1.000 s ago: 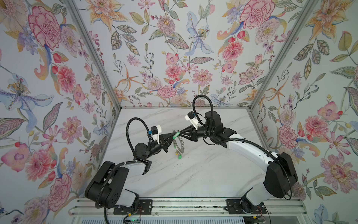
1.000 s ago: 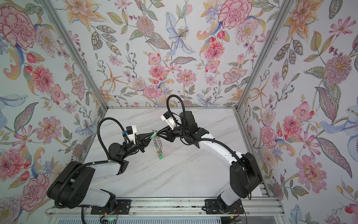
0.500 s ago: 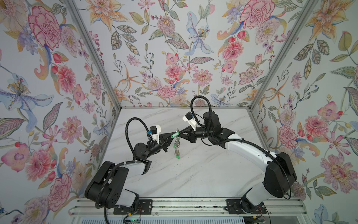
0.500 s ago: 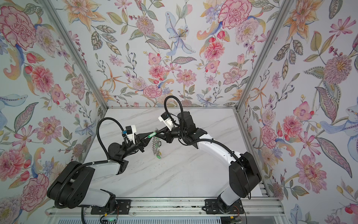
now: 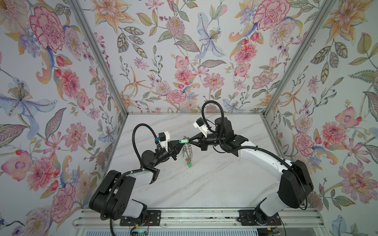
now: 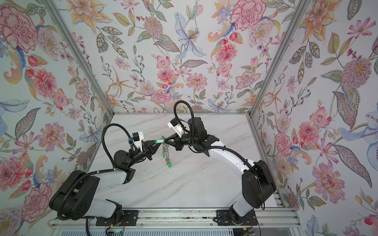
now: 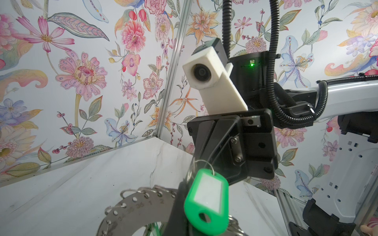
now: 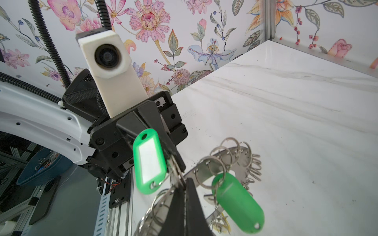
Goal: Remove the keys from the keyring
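Keyring point(image 7: 133, 204) dangled while your left gripper point(image 5: 177, 142) pinched it and right gripper point(image 5: 191, 140) clamped the green key's loop point(image 7: 204, 161), so a slow twisting pull looked wisest.

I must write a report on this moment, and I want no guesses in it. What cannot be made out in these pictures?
In both top views the keyring hangs edge-on and tiny, so its keys cannot be counted.
Left wrist view: the bottom edge cuts off the keyring's lower part, and the green tag covers more.
Right wrist view: what the right gripper pinches is hidden by its own fingertips.
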Tool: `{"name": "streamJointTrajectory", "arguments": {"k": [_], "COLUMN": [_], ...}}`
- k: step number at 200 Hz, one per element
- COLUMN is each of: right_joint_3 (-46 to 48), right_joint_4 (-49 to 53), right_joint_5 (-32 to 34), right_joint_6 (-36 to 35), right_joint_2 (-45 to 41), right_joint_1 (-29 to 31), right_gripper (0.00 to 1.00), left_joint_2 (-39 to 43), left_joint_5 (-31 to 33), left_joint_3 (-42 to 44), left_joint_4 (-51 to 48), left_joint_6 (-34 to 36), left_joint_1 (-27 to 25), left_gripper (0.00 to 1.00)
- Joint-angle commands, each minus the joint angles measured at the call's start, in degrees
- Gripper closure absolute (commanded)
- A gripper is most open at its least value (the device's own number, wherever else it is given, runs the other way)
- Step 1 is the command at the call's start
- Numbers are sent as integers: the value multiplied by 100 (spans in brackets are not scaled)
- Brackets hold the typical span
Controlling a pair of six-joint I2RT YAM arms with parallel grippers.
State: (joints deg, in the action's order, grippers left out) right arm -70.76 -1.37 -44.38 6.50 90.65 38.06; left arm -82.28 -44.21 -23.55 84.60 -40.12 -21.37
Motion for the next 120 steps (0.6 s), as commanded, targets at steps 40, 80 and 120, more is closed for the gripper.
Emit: {"name": "streamJointTrajectory", "arguments": {"k": [40,80,120], "right_joint_3": [39,-17,-3], "right_joint_4": [-410,-425,-564], "right_joint_5": [-29,-27,-5], "right_joint_6": [4,-3,42], "right_joint_2": [-306,-301,-252], "right_joint_1": [97,97,101], "right_gripper": [89,88,89], "left_joint_2": [-224,-263,-210], "left_joint_5": [-194,-214,-225], "left_joint_3": [-256,-290,-283], "left_joint_4": [687,703,592], "left_joint_6": [-184,-198,-152], "left_joint_1": [-25,-21,-21], "left_gripper": [100,100,100]}}
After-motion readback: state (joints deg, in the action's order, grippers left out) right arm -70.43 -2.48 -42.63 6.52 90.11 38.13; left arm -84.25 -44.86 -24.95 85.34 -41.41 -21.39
